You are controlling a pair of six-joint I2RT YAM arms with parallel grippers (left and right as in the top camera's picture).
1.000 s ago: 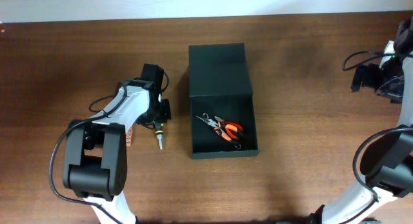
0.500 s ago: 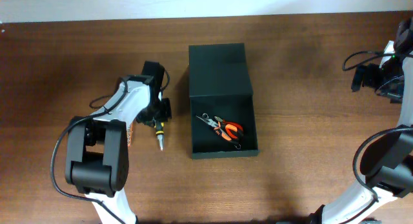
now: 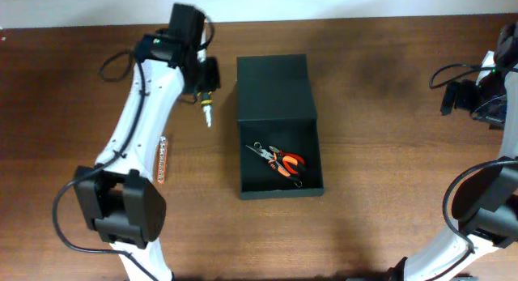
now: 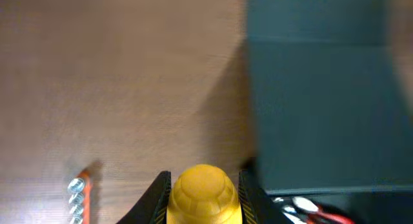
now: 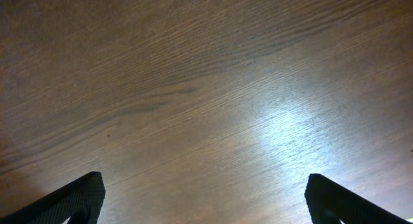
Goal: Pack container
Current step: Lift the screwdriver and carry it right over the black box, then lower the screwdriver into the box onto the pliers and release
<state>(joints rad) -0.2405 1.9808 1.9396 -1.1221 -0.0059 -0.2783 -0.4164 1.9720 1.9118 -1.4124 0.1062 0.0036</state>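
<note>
Threaded bit (image 3: 161, 159): lies on the table (image 3: 364, 224), left of everything else and well apart from the box.
Left gripper (image 3: 204, 78): jaws narrowed onto the yellow-and-black handle of a screwdriver (image 4: 202, 193), tip hanging down, just beside the left edge of the lid (image 3: 273, 87).
Container (image 3: 241, 163): mid-table and open, with the lid folded flat toward the far side.
Pliers (image 3: 285, 162): orange-handled, already in the box.
Right gripper (image 5: 205, 201): far right, fingers spread wide, holding nothing.
Risk, drop point: releasing here would likely land the screwdriver on the lid or table, because the open box lies nearer the robot.
Risk, collision: a low crossing could catch the tip on the wall and shove the box.
Risk, grip: a rounded handle may swivel between the jaws.
</note>
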